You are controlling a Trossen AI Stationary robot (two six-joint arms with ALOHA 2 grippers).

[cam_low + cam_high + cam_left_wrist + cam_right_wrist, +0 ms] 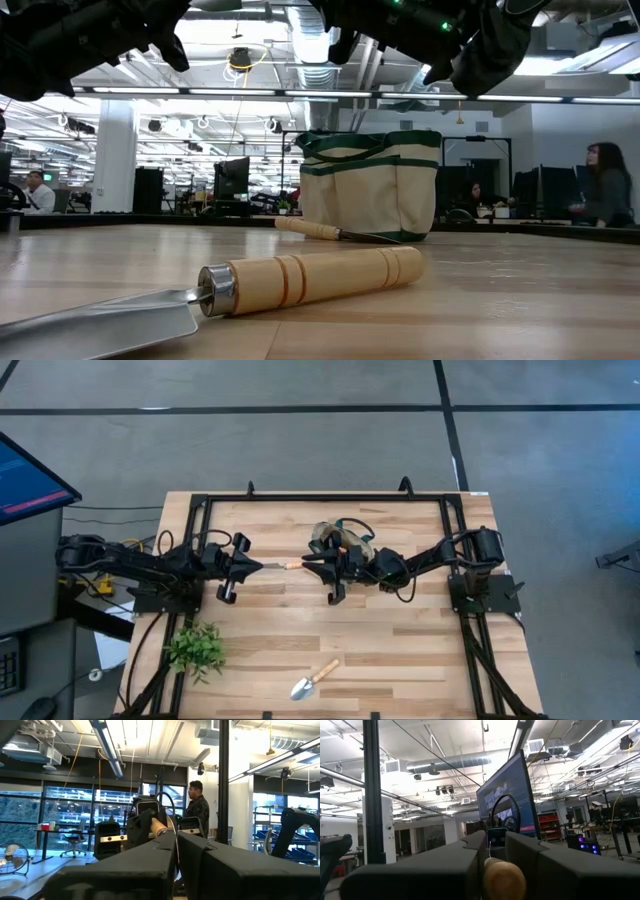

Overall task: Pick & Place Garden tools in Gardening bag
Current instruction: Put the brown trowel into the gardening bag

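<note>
A small garden tool (283,566) with a thin metal front and a light wooden handle hangs in the air between my two grippers, above the table's middle. My left gripper (250,566) is shut on its metal end. My right gripper (310,566) is shut on its handle. The beige, green-trimmed gardening bag (340,538) stands upright on the table just beyond my right gripper. A silver trowel (313,680) lies flat near the front edge. In the low view another wooden-handled tool (325,231) lies on the table in front of the bag (370,185). My left gripper pinches the tool's thin metal end (266,567) between its two fingers, coming about level from the table's left, along the tool. The tool is lifted clear of the table and lies about level. My right gripper has the free end of the wooden handle (504,879) between its two fingers (470,860). It comes about level from the table's right, along the handle. In the left wrist view the handle (160,826) sticks out of it, clear of the table.
A leafy green plant (197,648) stands at the front left. A black frame (320,498) runs along the table's far and side edges. A monitor (25,480) stands off the table's left. People show in the room behind (605,180).
</note>
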